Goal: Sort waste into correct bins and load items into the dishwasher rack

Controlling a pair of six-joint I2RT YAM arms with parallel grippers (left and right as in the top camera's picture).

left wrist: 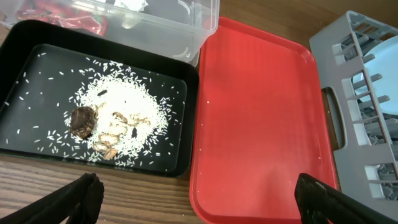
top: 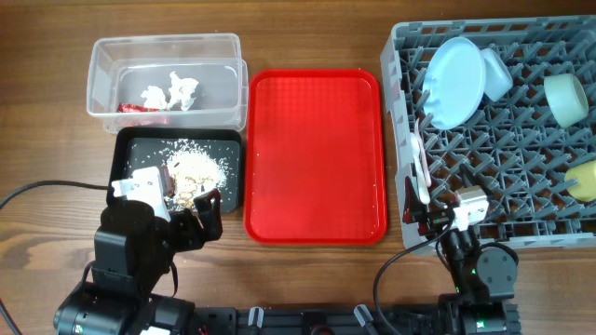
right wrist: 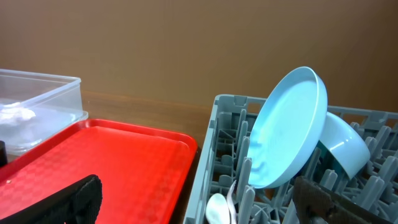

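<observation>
Going by how things lie, the sorting looks pretty much done, so the step in hand is judged to be a last check and a clean pull-back. The dishwasher rack (top: pixel 521 177) sits at the right of the table and the red tray (top: pixel 315 154) is seen bare in the middle. The clear tub (top: pixel 102 70) is found at the far left with the black tray (top: pixel 130 154) just in front of it. In the rack, the pale blue plate (top: pixel 454 82) is propped on edge, with the pale blue bowl (top: pixel 495 74) tucked behind it, and the mint-green bowl (top: pixel 565 98) and yellow cup (top: pixel 584 179) are parked along the right side. The fork and spoon (top: pixel 417 172) are laid lengthwise along the rack's left wall. The tissue (top: pixel 172 93) and red wrapper (top: pixel 140 108) are held in the tub, and the food leftovers (left wrist: pixel 121 121) are scattered in the black tray. The left gripper (left wrist: pixel 196 193) is spread wide with nothing in it, over the near edge of the black tray. The right gripper (right wrist: pixel 196 193) is spread and empty too, by the rack's near-left corner. Any retreat there should be made up and back, so the cutlery and the leaning plate aren't clipped, and the tray should be looked over for stray grains
</observation>
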